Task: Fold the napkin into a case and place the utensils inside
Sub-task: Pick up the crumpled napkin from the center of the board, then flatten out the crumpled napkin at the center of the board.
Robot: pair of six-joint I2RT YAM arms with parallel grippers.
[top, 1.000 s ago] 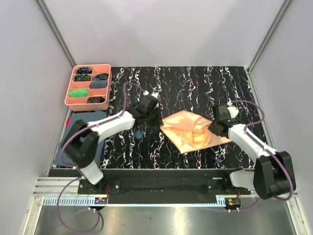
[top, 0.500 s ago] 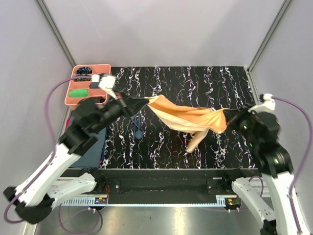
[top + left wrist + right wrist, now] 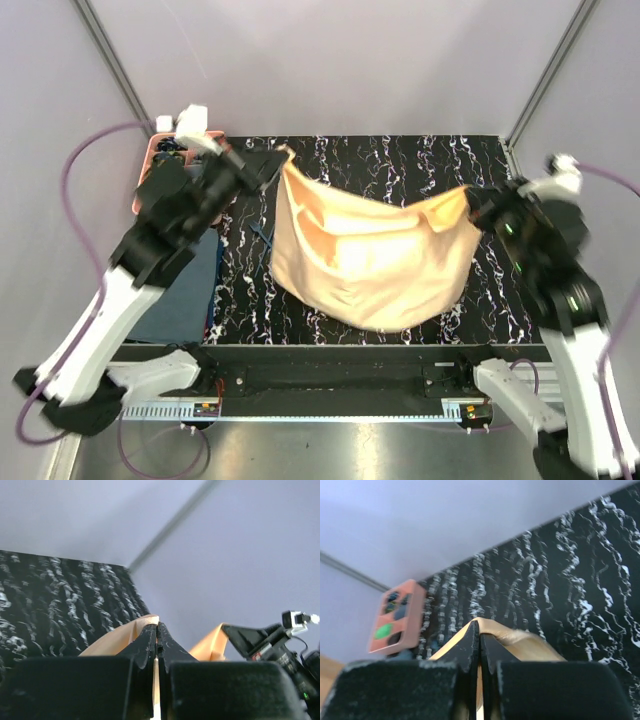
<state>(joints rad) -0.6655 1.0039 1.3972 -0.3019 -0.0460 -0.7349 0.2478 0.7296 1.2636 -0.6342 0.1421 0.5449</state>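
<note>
The peach-orange napkin (image 3: 370, 262) hangs in the air as a spread, sagging sheet between my two grippers. My left gripper (image 3: 282, 160) is shut on its upper left corner, and my right gripper (image 3: 470, 205) is shut on its upper right corner. In the left wrist view the shut fingertips (image 3: 157, 628) pinch the napkin (image 3: 125, 636). The right wrist view shows the same grip (image 3: 479, 625) on the fabric (image 3: 525, 641). A slim dark blue utensil (image 3: 263, 234) peeks out by the sheet's left edge. The other utensils are hidden behind the napkin. The napkin is not yet folded into a case.
The pink compartment tray (image 3: 397, 616) stands at the back left, mostly behind my left arm in the top view. A dark blue-grey cloth (image 3: 185, 295) lies at the table's left side. The black marbled tabletop (image 3: 400, 160) stretches behind the napkin.
Both arms have risen and moved apart. The napkin went from a crumpled heap on the table to a sheet lifted and stretched between the grippers.
</note>
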